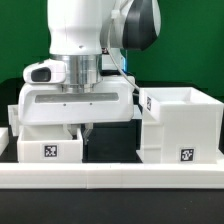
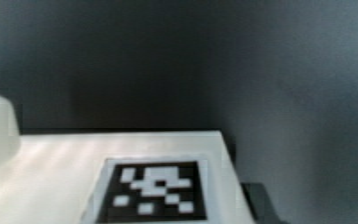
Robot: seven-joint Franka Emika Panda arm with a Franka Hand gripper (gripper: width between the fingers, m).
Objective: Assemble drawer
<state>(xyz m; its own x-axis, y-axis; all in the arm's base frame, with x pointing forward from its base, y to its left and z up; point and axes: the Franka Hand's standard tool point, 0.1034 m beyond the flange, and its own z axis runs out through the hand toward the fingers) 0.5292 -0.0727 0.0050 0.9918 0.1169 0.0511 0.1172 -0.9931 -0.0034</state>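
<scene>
Black tabletop (image 1: 105,148), hand (image 1: 86,128) half hidden behind drawer piece (image 1: 45,140), tag (image 2: 155,190) blurred

White casing (image 1: 185,118), exterior view's right; white tray (image 1: 40,138), left. Casing tag (image 1: 186,154) and tray tag (image 1: 49,152): black-and-white blocky squares. Table (image 1: 112,148) black.

Toward the exterior view's left, smaller tray (image 1: 50,145); toward its right, near but apart, larger box (image 1: 180,125). Over the tray's right wall, gripper (image 1: 85,128). In front of both, long rail (image 1: 110,180).
</scene>
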